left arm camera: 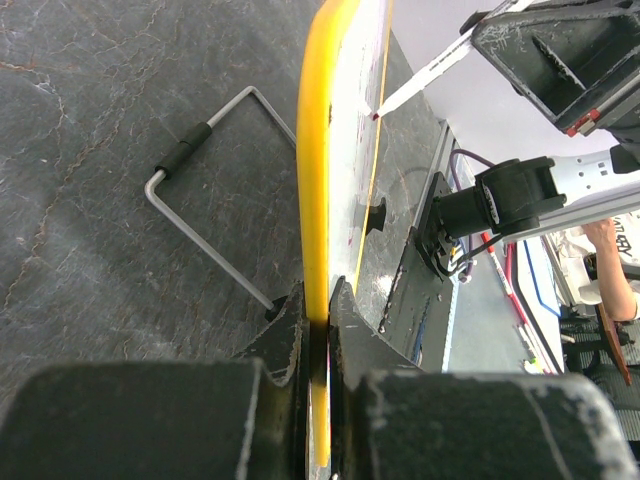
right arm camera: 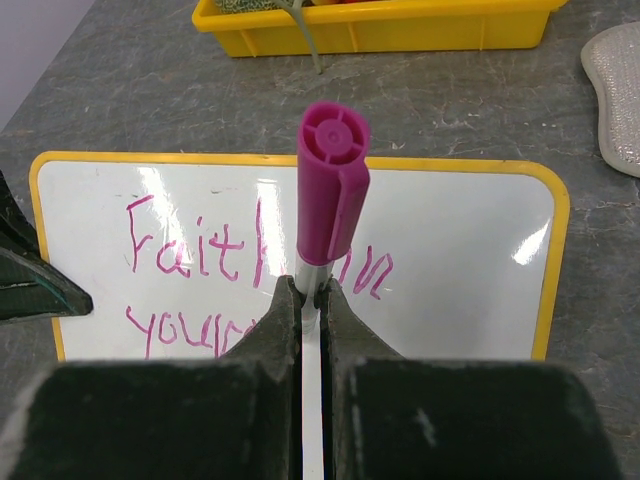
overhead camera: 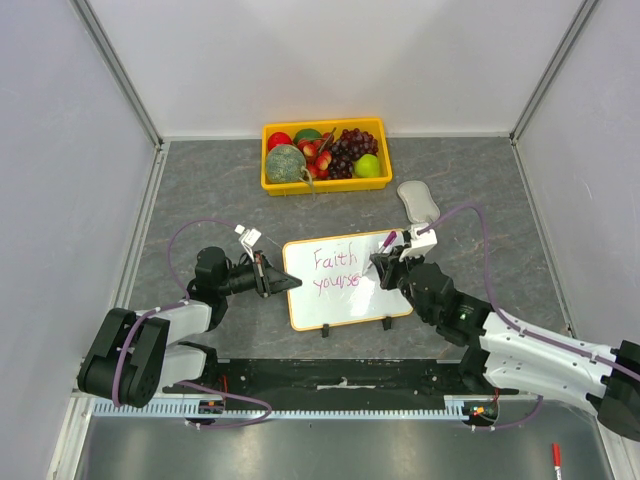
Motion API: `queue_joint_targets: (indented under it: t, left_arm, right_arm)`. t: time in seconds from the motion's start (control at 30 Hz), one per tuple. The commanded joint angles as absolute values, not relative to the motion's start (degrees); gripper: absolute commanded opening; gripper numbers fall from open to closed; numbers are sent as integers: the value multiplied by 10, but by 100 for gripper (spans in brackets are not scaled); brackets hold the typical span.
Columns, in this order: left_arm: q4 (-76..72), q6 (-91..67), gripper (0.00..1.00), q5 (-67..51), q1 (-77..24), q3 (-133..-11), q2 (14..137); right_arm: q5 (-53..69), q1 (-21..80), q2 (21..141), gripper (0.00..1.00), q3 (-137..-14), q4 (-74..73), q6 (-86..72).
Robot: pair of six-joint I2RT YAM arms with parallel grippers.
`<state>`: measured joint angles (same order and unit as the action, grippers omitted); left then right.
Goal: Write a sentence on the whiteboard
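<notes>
The whiteboard (overhead camera: 345, 283) with its yellow rim stands tilted on wire legs mid-table. Pink writing (overhead camera: 335, 270) on it reads "Faith in" over "yourse". My left gripper (overhead camera: 264, 274) is shut on the board's left edge; in the left wrist view the yellow rim (left arm camera: 318, 200) runs edge-on between the jaws. My right gripper (overhead camera: 385, 264) is shut on a white marker with a magenta cap (right arm camera: 332, 180) posted on its back end. The marker tip (left arm camera: 375, 116) touches the board face at the end of the second line. The board also shows in the right wrist view (right arm camera: 450, 260).
A yellow fruit tray (overhead camera: 325, 181) with grapes, melon and other fruit stands behind the board. A grey eraser pad (overhead camera: 417, 200) lies at the board's far right. The board's wire stand (left arm camera: 200, 215) rests on the table. A red pen (overhead camera: 555, 458) lies off-table near right.
</notes>
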<state>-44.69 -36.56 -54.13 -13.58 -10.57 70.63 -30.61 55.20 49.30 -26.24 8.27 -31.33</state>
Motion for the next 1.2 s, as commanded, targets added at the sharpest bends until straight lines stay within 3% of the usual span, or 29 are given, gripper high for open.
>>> queue_joint_targets:
  t: [0.0, 1.17]
  left_arm:
    - [-443, -316, 2, -497, -134, -110, 711]
    - [-443, -316, 2, -497, -134, -110, 712]
  right_arm:
    - [-296, 548, 486, 0, -243, 69, -322]
    - [-350, 545, 458, 0, -306, 54, -284]
